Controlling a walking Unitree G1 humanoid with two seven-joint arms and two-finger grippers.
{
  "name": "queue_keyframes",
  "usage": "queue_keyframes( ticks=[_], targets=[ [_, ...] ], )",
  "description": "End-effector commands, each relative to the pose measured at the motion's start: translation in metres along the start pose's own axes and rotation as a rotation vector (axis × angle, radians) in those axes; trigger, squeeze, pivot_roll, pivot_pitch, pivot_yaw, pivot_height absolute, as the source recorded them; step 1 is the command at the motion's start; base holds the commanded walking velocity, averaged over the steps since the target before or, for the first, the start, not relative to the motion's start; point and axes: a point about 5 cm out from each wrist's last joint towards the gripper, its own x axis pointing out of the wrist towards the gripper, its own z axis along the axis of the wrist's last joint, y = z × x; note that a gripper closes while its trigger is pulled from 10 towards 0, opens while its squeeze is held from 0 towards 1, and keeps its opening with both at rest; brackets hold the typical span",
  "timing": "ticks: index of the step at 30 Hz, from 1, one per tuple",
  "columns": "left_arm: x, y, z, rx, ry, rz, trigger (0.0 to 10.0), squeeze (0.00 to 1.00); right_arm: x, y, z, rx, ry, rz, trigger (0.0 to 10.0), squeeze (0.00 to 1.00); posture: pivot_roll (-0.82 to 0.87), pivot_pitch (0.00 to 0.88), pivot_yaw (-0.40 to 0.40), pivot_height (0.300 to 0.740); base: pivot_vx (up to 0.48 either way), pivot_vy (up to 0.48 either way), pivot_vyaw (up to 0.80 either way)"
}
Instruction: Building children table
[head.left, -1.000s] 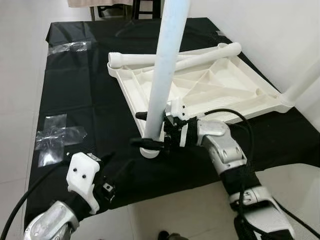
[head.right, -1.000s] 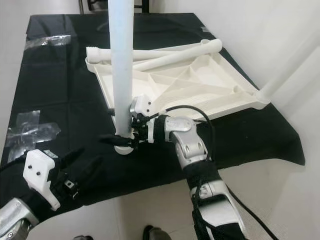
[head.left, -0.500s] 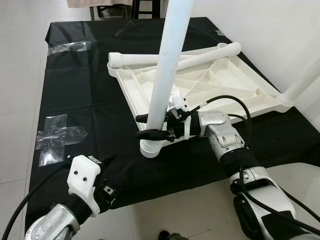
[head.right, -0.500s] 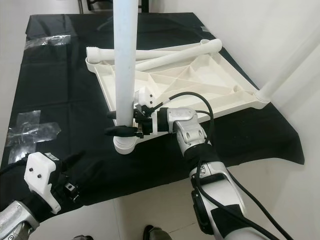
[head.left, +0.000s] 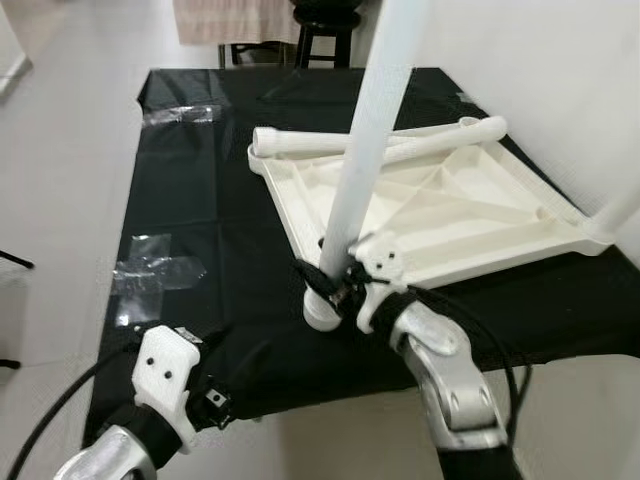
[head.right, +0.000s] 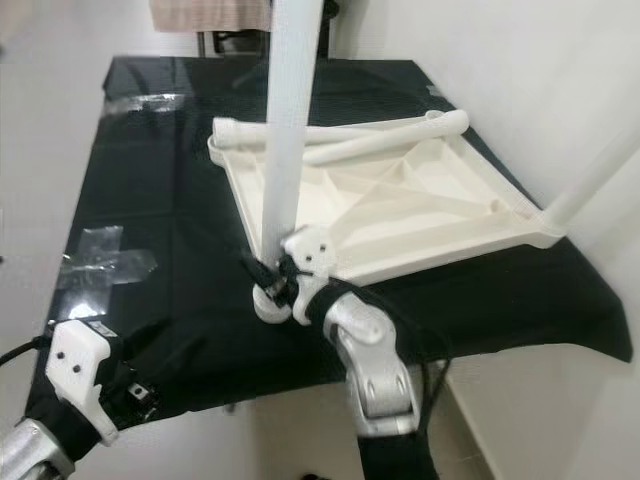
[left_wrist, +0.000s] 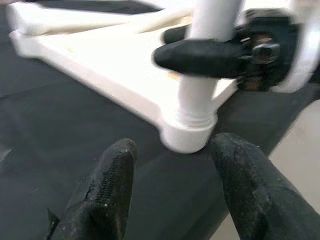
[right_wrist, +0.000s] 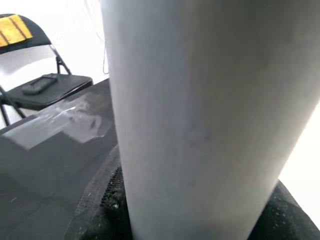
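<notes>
Tabletop (head.left: 470, 215), white and turned underside up so that its ribbed underside showed, was laid on a black cloth (head.left: 200, 210) covering a table. A white leg (head.left: 362, 170) was stood nearly upright in the socket at the tabletop's near corner, its top tilted slightly away and running out of the top of the eye views. That leg was clamped low down, just above the socket, by the right gripper (head.left: 335, 285), whose black fingers were closed on either side of the tube. Two further white legs (head.left: 390, 145) were seen lying across the far edge of the tabletop, and another leg (head.left: 620, 205) rose from the corner at the right. The left gripper (left_wrist: 172, 187) was held low over the near part of the cloth, short of the socket, with its two fingers spread apart and nothing between them. Strips of clear tape were stuck on the cloth to the left, well apart from the tabletop. A dark stool (head.left: 325, 25) was visible beyond the far end of the table.
</notes>
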Motion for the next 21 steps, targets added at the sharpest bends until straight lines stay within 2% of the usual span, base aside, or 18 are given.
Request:
queue_keyframes(
  ticks=[1, 3, 4, 5, 6, 7, 8, 10, 12, 16, 17, 18, 21],
  targets=[
    [0.001, -0.001, -0.004, -0.011, 0.018, -0.015, 10.0, 0.00, -0.003, -0.003, -0.041, 0.038, 0.213, 0.002, 0.0, 0.00, 0.15, 0.216, -0.117, 0.740, 0.000, 0.000, 0.00],
    [0.001, -0.001, -0.004, -0.009, 0.015, -0.011, 10.0, 0.00, 0.000, -0.008, -0.040, 0.041, 0.211, -0.008, 0.0, 0.00, 0.15, 0.216, -0.117, 0.740, 0.000, 0.000, 0.00],
    [0.001, 0.001, -0.003, -0.005, 0.013, -0.005, 10.0, 0.00, 0.005, -0.012, -0.038, 0.032, 0.209, -0.012, 9.3, 0.00, 0.15, 0.209, -0.122, 0.740, 0.000, 0.000, 0.00],
    [0.001, 0.001, -0.003, -0.005, 0.013, -0.005, 10.0, 0.00, 0.005, -0.012, -0.038, 0.032, 0.209, -0.012, 9.3, 0.00, 0.15, 0.209, -0.122, 0.740, 0.000, 0.000, 0.00],
    [0.002, 0.002, -0.003, -0.002, 0.011, 0.000, 10.0, 0.00, 0.011, -0.016, -0.031, 0.046, 0.183, -0.010, 10.0, 0.00, 0.15, 0.207, -0.120, 0.740, 0.000, 0.000, 0.00],
    [0.002, 0.003, -0.003, 0.000, 0.009, 0.000, 10.0, 0.00, 0.020, -0.017, -0.019, 0.100, 0.123, 0.064, 10.0, 1.00, 0.14, 0.204, -0.118, 0.740, 0.000, 0.000, 0.00],
    [0.002, 0.003, -0.003, 0.000, 0.009, 0.000, 10.0, 0.00, 0.020, -0.017, -0.019, 0.100, 0.123, 0.064, 10.0, 1.00, 0.14, 0.204, -0.118, 0.740, 0.000, 0.000, 0.00],
    [0.004, 0.003, -0.002, 0.002, 0.005, -0.005, 10.0, 0.00, 0.029, -0.014, 0.005, 0.140, 0.025, 0.189, 10.0, 1.00, 0.14, 0.196, -0.118, 0.740, 0.000, 0.000, 0.00],
    [0.005, 0.002, -0.002, 0.002, 0.002, -0.008, 10.0, 0.00, 0.030, -0.011, 0.022, 0.089, -0.054, 0.309, 10.0, 1.00, 0.14, 0.197, -0.118, 0.740, 0.000, 0.000, 0.00],
    [0.005, 0.002, -0.002, 0.002, 0.002, -0.009, 10.0, 0.00, 0.030, -0.010, 0.026, 0.073, -0.071, 0.341, 10.0, 1.00, 0.14, 0.197, -0.118, 0.740, 0.000, 0.000, 0.00],
    [0.005, 0.002, -0.002, 0.002, 0.001, -0.009, 10.0, 0.00, 0.030, -0.009, 0.029, 0.036, -0.083, 0.400, 10.0, 0.00, 0.14, 0.196, -0.119, 0.740, 0.000, 0.000, 0.00],
    [0.005, 0.002, -0.002, 0.002, 0.000, -0.009, 10.0, 0.00, 0.032, -0.010, 0.034, -0.003, -0.102, 0.555, 10.0, 0.00, 0.15, 0.196, -0.119, 0.740, 0.000, 0.000, 0.00],
    [0.005, 0.001, -0.001, 0.002, 0.001, -0.008, 10.0, 0.00, 0.035, -0.010, 0.038, -0.058, -0.105, 0.703, 10.0, 0.00, 0.16, 0.197, -0.120, 0.740, 0.000, 0.000, 0.00]
  ],
)
